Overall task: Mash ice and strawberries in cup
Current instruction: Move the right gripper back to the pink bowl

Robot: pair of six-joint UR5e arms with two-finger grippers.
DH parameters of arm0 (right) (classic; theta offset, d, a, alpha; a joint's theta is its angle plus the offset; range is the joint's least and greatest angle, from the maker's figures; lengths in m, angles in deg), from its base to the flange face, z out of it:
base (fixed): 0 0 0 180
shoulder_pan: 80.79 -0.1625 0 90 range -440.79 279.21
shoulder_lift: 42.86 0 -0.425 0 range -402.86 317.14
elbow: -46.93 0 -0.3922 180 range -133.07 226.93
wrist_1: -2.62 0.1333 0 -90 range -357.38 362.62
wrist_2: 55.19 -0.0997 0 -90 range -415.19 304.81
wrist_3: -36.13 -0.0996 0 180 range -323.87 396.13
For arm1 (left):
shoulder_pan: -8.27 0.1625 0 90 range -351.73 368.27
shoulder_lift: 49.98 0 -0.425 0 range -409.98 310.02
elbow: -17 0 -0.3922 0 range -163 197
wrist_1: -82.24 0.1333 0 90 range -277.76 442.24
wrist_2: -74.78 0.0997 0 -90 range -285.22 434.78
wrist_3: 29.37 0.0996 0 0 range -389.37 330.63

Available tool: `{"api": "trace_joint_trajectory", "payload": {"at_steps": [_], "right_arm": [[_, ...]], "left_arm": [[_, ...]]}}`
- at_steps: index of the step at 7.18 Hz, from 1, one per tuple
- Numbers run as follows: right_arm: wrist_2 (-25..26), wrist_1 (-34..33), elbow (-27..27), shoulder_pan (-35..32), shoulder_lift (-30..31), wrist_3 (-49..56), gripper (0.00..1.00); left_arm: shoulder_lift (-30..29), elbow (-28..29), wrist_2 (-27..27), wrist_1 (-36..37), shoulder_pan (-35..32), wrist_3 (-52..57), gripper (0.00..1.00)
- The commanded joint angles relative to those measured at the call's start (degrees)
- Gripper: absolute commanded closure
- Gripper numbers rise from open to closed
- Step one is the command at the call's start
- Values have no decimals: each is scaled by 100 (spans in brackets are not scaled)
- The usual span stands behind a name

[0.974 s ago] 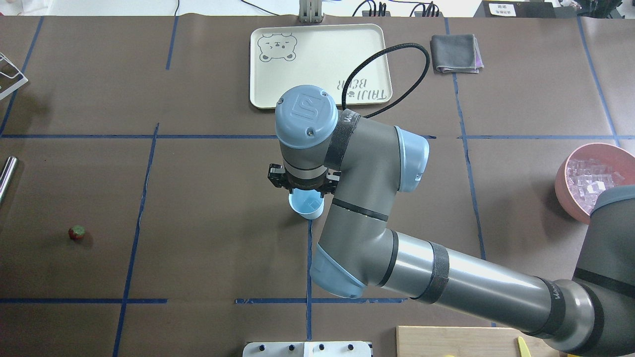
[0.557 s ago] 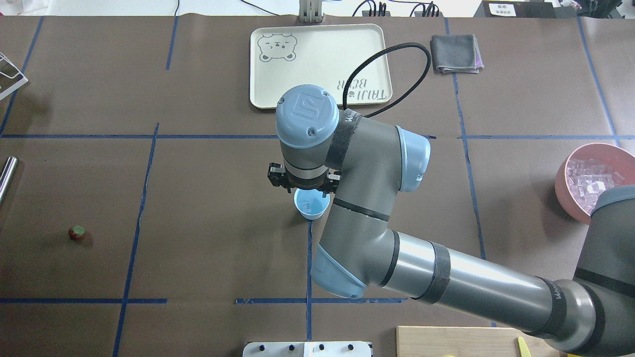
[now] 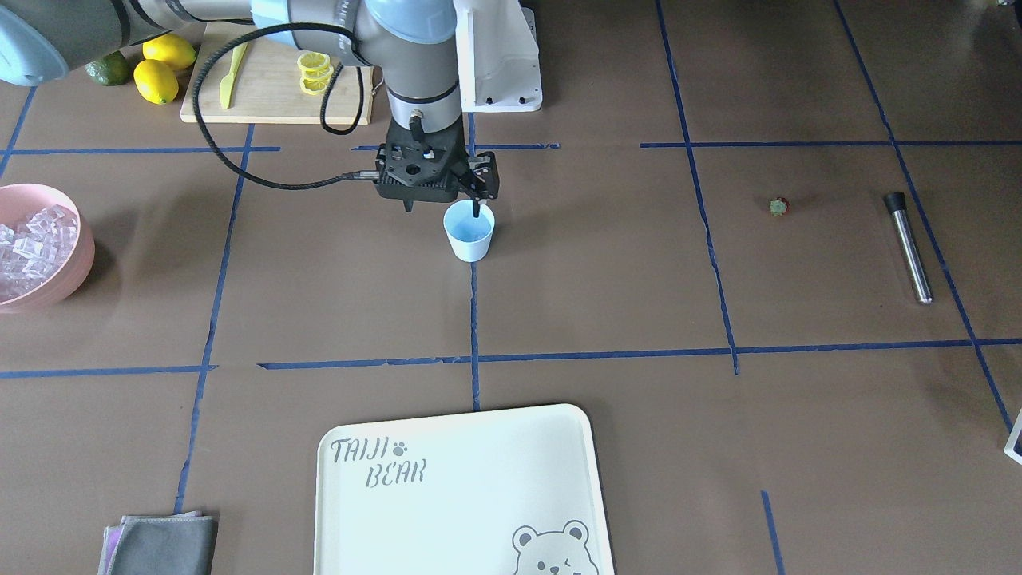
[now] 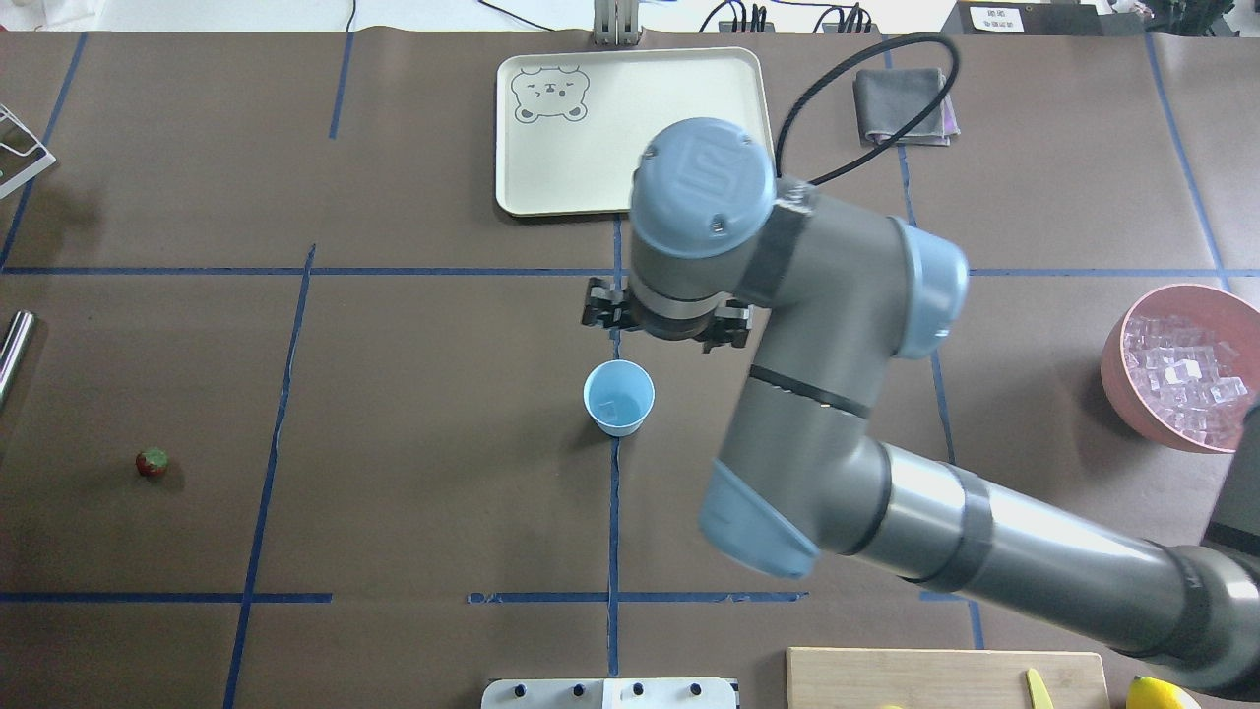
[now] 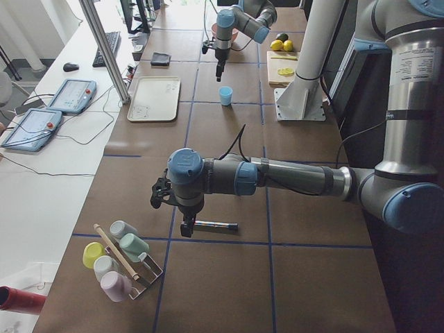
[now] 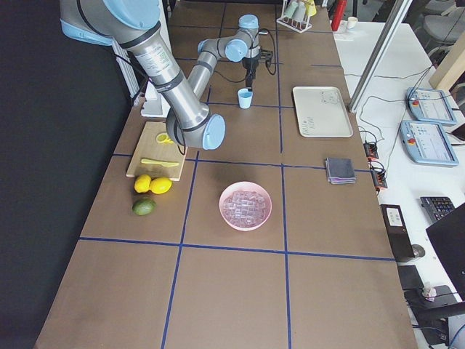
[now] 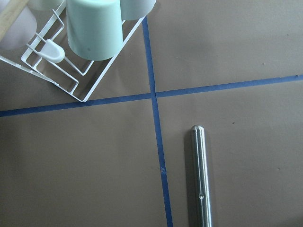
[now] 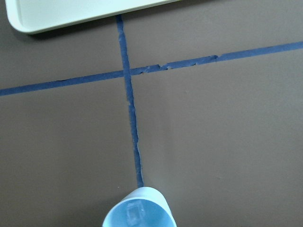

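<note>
The pale blue cup (image 4: 618, 397) stands upright at the table's middle on a blue tape line, with one clear ice cube (image 4: 615, 407) in its bottom. My right gripper (image 3: 443, 209) hangs open above the cup, nothing between its fingers; the right wrist view catches the cup (image 8: 138, 215) at its lower edge. More ice (image 4: 1181, 369) fills the pink bowl (image 4: 1132, 394) at the right. The strawberry (image 4: 152, 462) lies alone far left. My left gripper (image 5: 186, 229) shows only in the exterior left view, beside a steel muddler (image 5: 215, 225); I cannot tell whether it is open or closed.
A cream bear tray (image 4: 640, 108) and a grey cloth (image 4: 901, 103) lie at the far side. A cutting board (image 3: 263, 104) with lemon slices, lemons (image 3: 164, 68) and a lime sit near the robot's base. A wire rack of cups (image 7: 94, 28) stands by the muddler (image 7: 201, 179).
My right arm has risen and swung right and away from the cup. The cup, half hidden under the gripper before, now stands fully uncovered.
</note>
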Motion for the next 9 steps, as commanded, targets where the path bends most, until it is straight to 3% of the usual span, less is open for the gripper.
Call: {"api": "trace_joint_trajectory", "payload": {"at_steps": [1, 3, 4, 5, 7, 9], "right_arm": [[-279, -64, -1629, -790, 1512, 1255, 0], [-763, 32, -2011, -1669, 2611, 2223, 0], [-1061, 172, -2117, -2239, 3262, 3299, 0], [-1447, 600, -2075, -2767, 3938, 3980, 0], [-1713, 1855, -1717, -3227, 4952, 4636, 0], [-1916, 2510, -1119, -3387, 5324, 5120, 0]], "left_arm": [[-22, -44, 7, 0, 0, -59, 0], [4, -157, 7, 0, 0, -68, 0], [12, -184, 7, 8, 0, -68, 0], [21, -245, 7, 17, 0, -68, 0], [126, -430, 7, 17, 0, -208, 0], [144, -466, 7, 17, 0, -217, 0]]}}
